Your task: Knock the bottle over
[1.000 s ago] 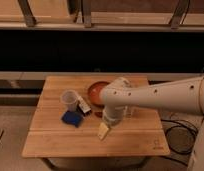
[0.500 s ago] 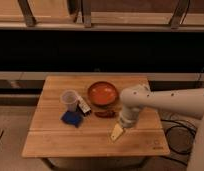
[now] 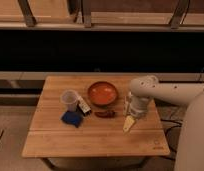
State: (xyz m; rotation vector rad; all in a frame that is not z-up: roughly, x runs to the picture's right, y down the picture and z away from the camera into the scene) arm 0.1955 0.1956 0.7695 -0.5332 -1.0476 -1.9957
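Observation:
The small pale whitish piece above the wooden table [image 3: 95,140] at the right, at a slant just below the arm's end, is a finger of my open gripper. My gripper [image 3: 130,113] is at the end of the white arm [image 3: 160,92], which reaches in from the right. It points down, open above the bare table top, touching nothing.
A red bowl [image 3: 102,93] sits mid-table, with a small dark reddish item [image 3: 104,114] in front of it. To the left are a clear plastic cup [image 3: 69,100], a small dark white-labelled item [image 3: 84,106] and a blue object [image 3: 71,118]. The table's right edge is close to my gripper.
The arm's end has moved right across the table, from in front of the bowl to the right side. The pale gripper finger has moved right with it, as part of it.

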